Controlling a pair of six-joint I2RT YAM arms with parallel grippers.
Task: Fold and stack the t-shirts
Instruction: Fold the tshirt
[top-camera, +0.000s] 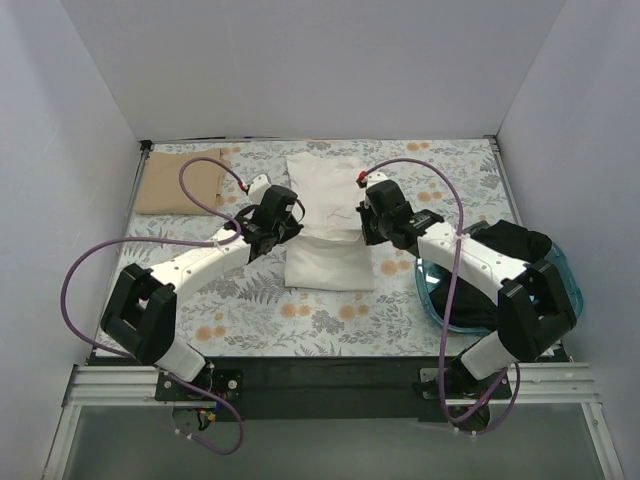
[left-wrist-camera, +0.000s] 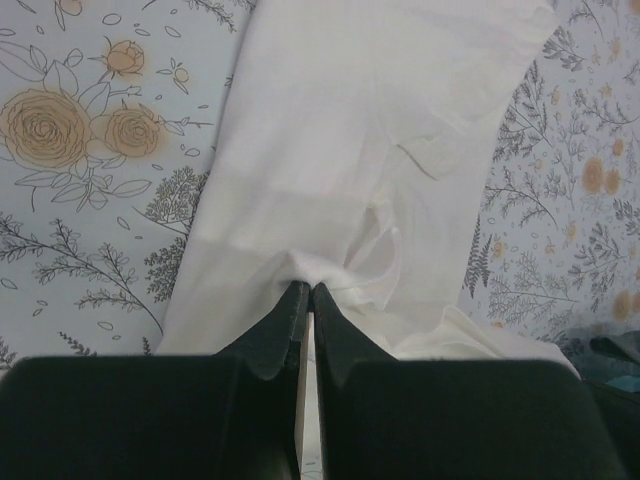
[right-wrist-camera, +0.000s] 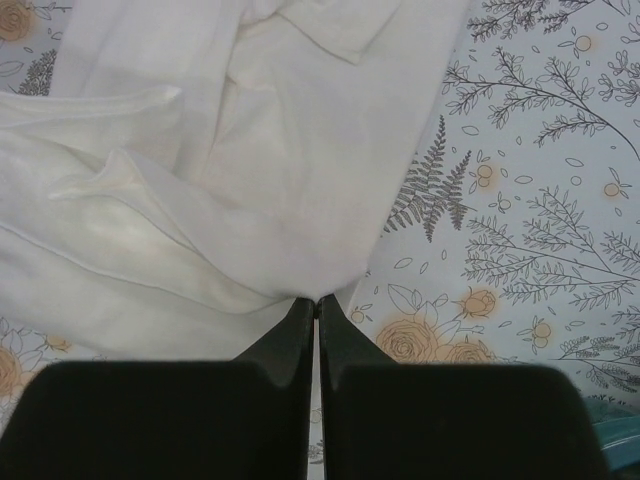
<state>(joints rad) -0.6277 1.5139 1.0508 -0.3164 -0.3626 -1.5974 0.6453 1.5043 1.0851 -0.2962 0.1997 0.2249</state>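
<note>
1. White t-shirt (top-camera: 325, 215) lies mid-bench (top-camera: 250, 320), part-folded: near end doubled into a thicker pad, far end flat toward 12 o'clock.
2. Left jaws: closed tight, pinching bunched white cloth at the shirt's 9 o'clock edge; fabric puckers at the tips.
3. Right jaws: closed too, w/ no gap, tips nipping the shirt's 3 o'clock edge.
4. Tan t-shirt (top-camera: 180, 183), folded flat, sits at the 10 o'clock corner, well apart from the white one.
5. Blue basket (top-camera: 428, 290) at 4 o'clock holds dark clothing (top-camera: 515, 240).
6. Bench has a floral-print cover.
</note>
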